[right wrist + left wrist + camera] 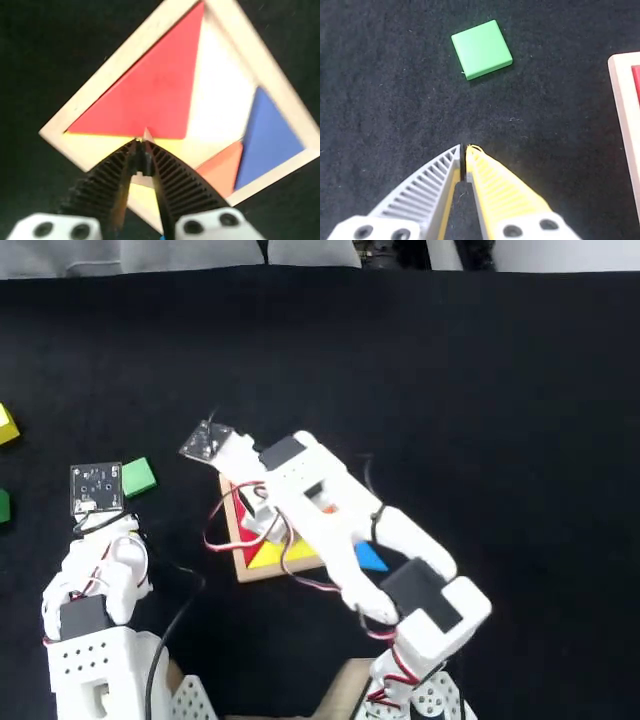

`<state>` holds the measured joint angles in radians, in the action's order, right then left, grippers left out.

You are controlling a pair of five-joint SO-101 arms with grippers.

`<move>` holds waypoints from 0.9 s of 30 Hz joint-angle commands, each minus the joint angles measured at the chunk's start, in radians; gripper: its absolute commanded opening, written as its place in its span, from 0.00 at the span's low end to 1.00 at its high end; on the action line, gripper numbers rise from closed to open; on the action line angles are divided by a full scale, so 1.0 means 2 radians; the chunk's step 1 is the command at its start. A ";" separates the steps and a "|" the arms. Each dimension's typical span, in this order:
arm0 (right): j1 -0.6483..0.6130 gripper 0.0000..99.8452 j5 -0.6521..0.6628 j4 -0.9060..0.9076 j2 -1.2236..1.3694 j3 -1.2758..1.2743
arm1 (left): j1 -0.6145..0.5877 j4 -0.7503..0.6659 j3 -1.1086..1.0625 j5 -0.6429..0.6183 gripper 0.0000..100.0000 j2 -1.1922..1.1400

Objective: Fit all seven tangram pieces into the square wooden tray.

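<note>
- Near table centre: tray (262,573) holds red triangle (150,95), blue triangle (265,135), orange piece (222,167), yellow piece (90,145).
- Green square (138,478): at 10 o'clock from tray, apart.
- Right gripper (142,146): closed on a small wood-coloured piece, over tray.
- Left gripper (464,149): closed, empty, near green square.

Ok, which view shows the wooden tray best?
The right wrist view: it looks straight into the tray, with the red triangle, blue piece, orange piece and yellow piece lying inside. In the high view the right arm covers most of it; the left wrist view has a stretch of its rim at the edge.
</note>
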<state>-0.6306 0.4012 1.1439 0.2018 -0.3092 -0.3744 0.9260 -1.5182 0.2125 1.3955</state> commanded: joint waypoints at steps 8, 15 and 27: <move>0.039 0.01 -0.001 0.004 0.043 0.059 | -0.003 0.002 -0.003 0.006 0.03 0.006; 0.105 0.01 -0.002 0.002 0.043 0.075 | -0.003 0.002 -0.003 0.006 0.03 0.006; 0.117 0.01 -0.037 0.013 -0.037 0.069 | -0.003 0.001 -0.005 0.006 0.03 0.006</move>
<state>-0.4143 0.3414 1.1531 0.2493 -0.1695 -0.3744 0.9260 -1.5305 0.2125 1.3986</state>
